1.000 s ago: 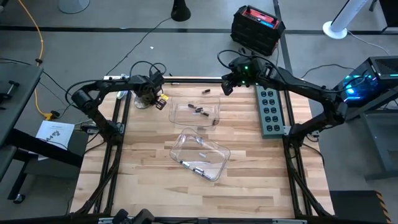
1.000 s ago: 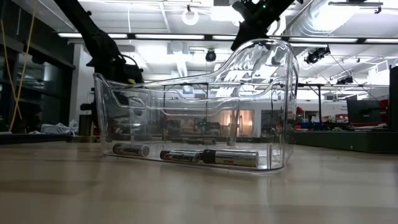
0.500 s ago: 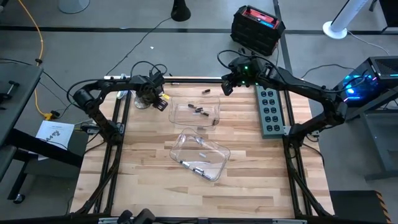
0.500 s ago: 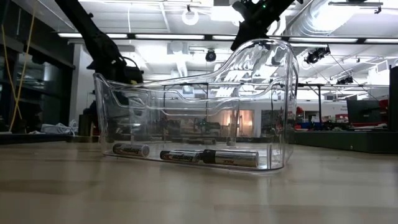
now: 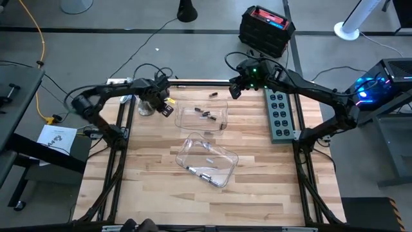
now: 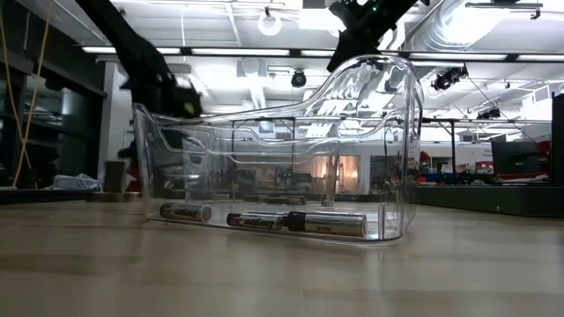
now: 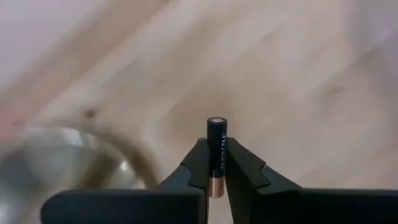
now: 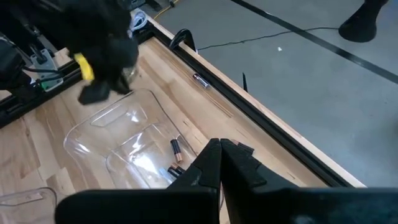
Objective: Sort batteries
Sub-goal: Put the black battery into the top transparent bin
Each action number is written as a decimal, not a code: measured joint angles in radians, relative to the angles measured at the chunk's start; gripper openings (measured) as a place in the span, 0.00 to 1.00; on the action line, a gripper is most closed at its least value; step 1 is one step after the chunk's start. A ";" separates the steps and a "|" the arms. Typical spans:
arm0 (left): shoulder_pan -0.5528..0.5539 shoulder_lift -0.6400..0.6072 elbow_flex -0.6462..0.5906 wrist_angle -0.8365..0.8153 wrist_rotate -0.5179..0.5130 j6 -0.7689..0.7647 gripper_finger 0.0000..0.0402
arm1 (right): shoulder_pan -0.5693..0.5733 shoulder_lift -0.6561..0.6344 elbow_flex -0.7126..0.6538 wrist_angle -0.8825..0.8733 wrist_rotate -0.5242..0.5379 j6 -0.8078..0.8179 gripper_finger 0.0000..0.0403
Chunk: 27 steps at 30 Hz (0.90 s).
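My left gripper (image 5: 165, 107) hovers at the table's far left, between a glass bowl (image 5: 147, 104) and the far clear tray (image 5: 205, 116). It is shut on a dark battery (image 7: 216, 146). A few batteries (image 5: 206, 116) lie in the far tray, and others (image 6: 256, 220) lie in the near tray (image 5: 207, 160). One loose battery (image 5: 213, 95) rests on the wood near the far edge. My right gripper (image 5: 235, 91) hangs shut and holds nothing above the far edge, right of the far tray. My left gripper pinches the dark battery between its two fingers (image 7: 198, 167), which lie along it. Its copper-coloured end (image 7: 216, 185) sits back between the fingers, and its silver-capped end (image 7: 216, 121) sticks out past the tips. The battery is lifted clear of the table.
A grey power strip (image 5: 280, 115) lies along the table's right edge. The glass bowl's rim (image 7: 81, 140) shows just beside my left gripper. Bare wood spreads across the near half of the table (image 5: 154, 193). A black rail (image 8: 249, 109) runs along the far edge.
My left gripper has shifted a little toward the table's near side. My right arm has kept still.
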 joint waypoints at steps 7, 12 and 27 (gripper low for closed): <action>0.006 -0.252 0.015 0.068 0.008 -0.009 0.02 | -0.002 0.000 0.000 0.001 0.000 -0.003 0.00; -0.030 -0.342 0.014 0.199 0.184 -0.055 0.01 | -0.002 0.000 0.000 0.001 0.000 0.003 0.00; -0.338 -0.154 0.032 0.486 0.186 -0.136 0.29 | -0.002 0.000 0.000 0.013 -0.011 0.012 0.00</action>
